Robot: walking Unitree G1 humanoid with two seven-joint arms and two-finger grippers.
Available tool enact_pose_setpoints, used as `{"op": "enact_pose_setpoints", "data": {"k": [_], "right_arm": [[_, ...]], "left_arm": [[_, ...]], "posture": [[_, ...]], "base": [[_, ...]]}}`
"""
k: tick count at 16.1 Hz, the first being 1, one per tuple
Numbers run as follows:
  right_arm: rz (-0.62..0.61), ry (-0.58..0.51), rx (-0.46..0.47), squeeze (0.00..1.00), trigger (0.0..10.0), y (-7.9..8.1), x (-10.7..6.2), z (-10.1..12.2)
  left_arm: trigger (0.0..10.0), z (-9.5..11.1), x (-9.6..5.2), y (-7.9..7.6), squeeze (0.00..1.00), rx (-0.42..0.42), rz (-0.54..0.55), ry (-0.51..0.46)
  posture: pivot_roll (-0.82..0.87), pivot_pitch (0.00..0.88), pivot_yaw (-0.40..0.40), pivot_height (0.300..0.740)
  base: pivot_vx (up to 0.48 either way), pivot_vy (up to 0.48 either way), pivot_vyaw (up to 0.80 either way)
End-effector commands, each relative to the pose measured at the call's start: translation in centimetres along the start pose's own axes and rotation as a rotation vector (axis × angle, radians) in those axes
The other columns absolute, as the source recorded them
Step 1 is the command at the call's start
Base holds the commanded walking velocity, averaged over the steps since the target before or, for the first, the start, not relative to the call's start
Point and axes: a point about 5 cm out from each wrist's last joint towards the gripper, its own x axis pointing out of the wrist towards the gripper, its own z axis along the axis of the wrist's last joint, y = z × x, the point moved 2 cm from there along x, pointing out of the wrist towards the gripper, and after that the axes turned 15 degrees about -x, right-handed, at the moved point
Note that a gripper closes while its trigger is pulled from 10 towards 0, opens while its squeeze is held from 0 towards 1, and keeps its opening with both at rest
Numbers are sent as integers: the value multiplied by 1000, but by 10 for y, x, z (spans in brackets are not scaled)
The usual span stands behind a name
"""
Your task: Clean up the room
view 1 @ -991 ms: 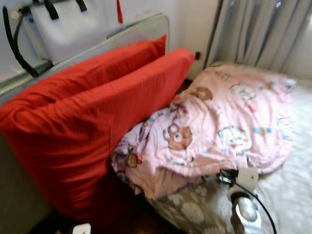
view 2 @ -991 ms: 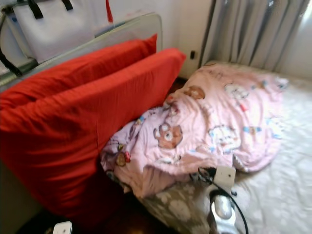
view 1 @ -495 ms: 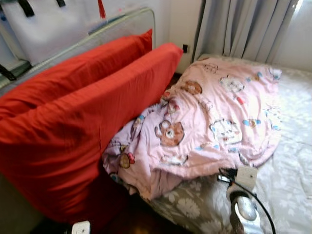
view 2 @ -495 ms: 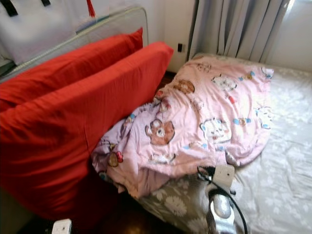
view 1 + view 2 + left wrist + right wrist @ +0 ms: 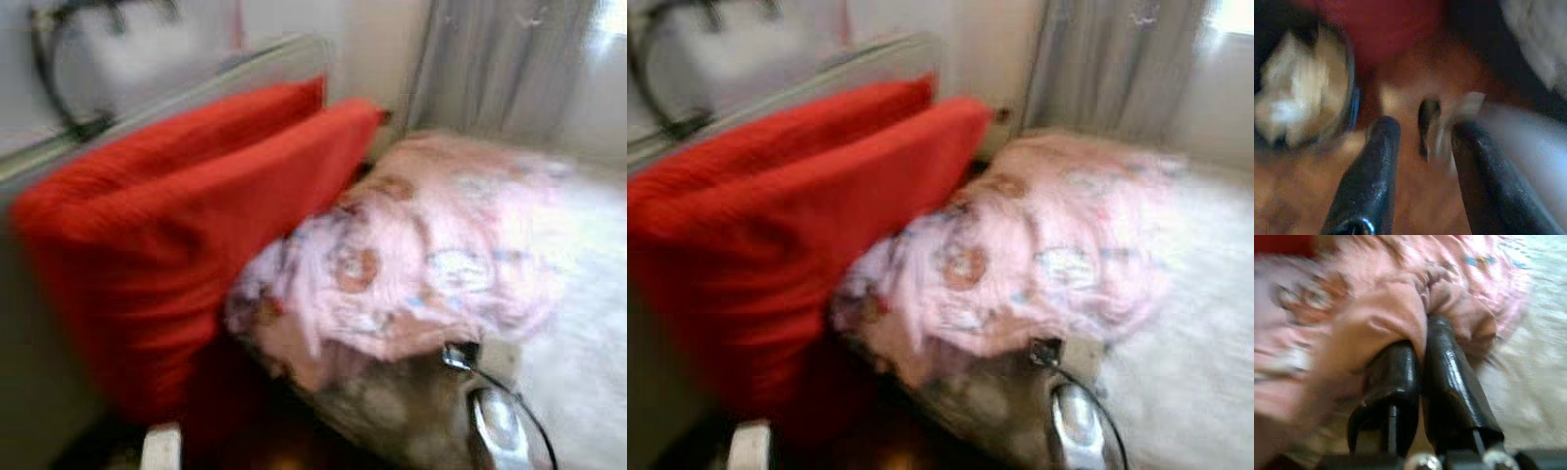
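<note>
Right end effector (image 5: 1422, 340): fingers pressed together, tips pinched into a fold of the pink blanket (image 5: 431, 255); grip on fabric.
Blanket: pale pink w/ cartoon animal print, crumpled in a heap on the bed (image 5: 588, 372), bunched toward the bed's near-left corner, one edge hanging over the side; upper end reaches toward the bed's far edge by the curtains (image 5: 500, 59). Print details lost to blur.
Left end effector (image 5: 1422, 132): fingers parted, nothing between them, held low over brown floor (image 5: 1415, 196). Ahead of it a round container (image 5: 1300, 88) w/ whitish crumpled contents, too blurred to identify; a small pale object beyond the tips, unclear.
Two red pillows (image 5: 196, 215): upright, leaning on a grey headboard (image 5: 225, 73), lower corner touching blanket.
White bag (image 5: 147, 44) w/ black straps behind the headboard, partly cut off.
Bed sheet: grey-white, pattern not legible.
</note>
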Motion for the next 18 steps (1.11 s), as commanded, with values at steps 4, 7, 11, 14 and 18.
{"op": "enact_pose_setpoints", "data": {"k": [4, 7, 11, 14, 18], "right_arm": [[-27, 5, 6, 0, 10000, -6, 0, -1], [-64, -5, 7, 0, 10000, -15, 2, 2], [-95, -22, 8, 0, 10000, -24, 5, 7], [-107, -17, 2, 0, 10000, -28, 5, 7], [-191, 69, -42, 0, 10000, -48, 4, -4]], "left_arm": [[10000, 0, -1, 4, 0, 18, 13, 13], [10000, 0, -1, 4, 0, 18, 12, 14], [10000, 0, -1, 4, 0, 21, 11, 15], [10000, 0, -1, 4, 0, 32, 8, 17], [10000, 0, -1, 4, 0, 38, 6, 20]], "posture": [[27, 11, 4, 740], [27, 12, 5, 740], [23, 14, 6, 740], [25, 16, 6, 740], [26, 19, 5, 740]], "base": [[-123, 0, 0], [-311, 0, 0], [-124, 0, 0], [-81, 0, 0], [0, 0, 0]]}}
